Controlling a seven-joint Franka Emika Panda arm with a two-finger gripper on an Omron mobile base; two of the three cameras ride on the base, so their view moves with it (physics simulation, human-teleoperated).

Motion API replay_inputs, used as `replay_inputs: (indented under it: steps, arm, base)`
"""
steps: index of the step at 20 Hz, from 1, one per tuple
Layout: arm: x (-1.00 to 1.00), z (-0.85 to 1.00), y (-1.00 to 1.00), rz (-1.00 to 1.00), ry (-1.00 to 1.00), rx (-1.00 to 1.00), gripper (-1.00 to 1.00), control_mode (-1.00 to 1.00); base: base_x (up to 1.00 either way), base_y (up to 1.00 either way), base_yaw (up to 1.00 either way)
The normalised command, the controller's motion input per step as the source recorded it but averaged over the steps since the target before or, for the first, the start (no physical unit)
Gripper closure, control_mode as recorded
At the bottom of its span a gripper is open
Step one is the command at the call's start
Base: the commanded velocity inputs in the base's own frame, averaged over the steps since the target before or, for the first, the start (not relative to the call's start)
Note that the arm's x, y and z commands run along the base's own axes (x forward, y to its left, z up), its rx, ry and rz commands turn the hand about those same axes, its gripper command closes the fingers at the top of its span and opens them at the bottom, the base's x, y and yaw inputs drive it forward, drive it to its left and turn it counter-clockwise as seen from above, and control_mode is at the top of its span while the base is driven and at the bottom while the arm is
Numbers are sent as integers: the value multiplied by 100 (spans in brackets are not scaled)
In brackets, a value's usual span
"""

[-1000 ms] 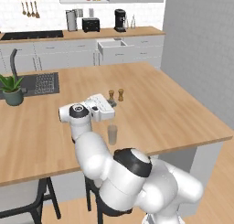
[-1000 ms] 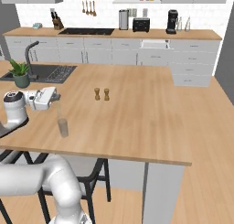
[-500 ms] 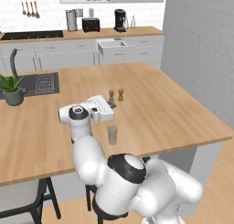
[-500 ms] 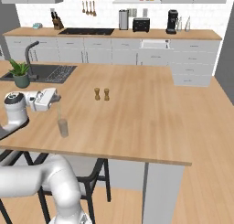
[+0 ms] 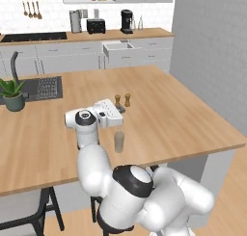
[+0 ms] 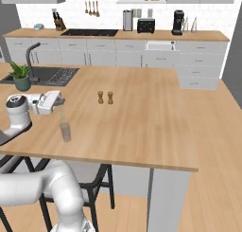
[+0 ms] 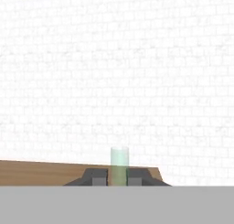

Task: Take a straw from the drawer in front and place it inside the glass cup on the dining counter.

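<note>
The glass cup (image 5: pixel 118 141) (image 6: pixel 65 131) stands on the dining counter (image 5: pixel 183 114) (image 6: pixel 151 122) near its front edge. My gripper (image 5: pixel 120 110) (image 6: pixel 60 102) (image 7: pixel 117 176) hovers just above the cup, pointing level across the counter, and is shut on the straw (image 6: pixel 62 117). The straw hangs as a thin pale line from the fingers down toward the cup's mouth. In the hand view the straw (image 7: pixel 119 166) rises as a pale stub between the two fingertips (image 7: pixel 95 176). The drawer is open in the back counter.
Two brown shakers (image 5: pixel 121 100) (image 6: pixel 105 97) stand behind the cup. A potted plant (image 5: pixel 13 93) (image 6: pixel 21 75) and the sink (image 5: pixel 41 88) (image 6: pixel 52 75) are at the counter's left. A dark stool (image 6: pixel 97 176) is below the front edge.
The hand stays above the cup with the straw in it. The arm and hand have shifted slightly.
</note>
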Motion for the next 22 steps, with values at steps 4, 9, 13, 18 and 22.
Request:
replay_inputs:
  steps: [4,9,13,18,22]
  arm:
    - [-24,3,1,0,0,0,100,-100]
    - [-9,4,0,0,0,0,100,-100]
    - [0,0,0,0,0,0,100,-100]
    - [0,0,0,0,0,0,100,-100]
    - [0,0,-4,0,0,0,100,-100]
  base:
    - [0,0,0]
    - [0,0,0]
    - [0,0,0]
    - [0,0,0]
    - [0,0,0]
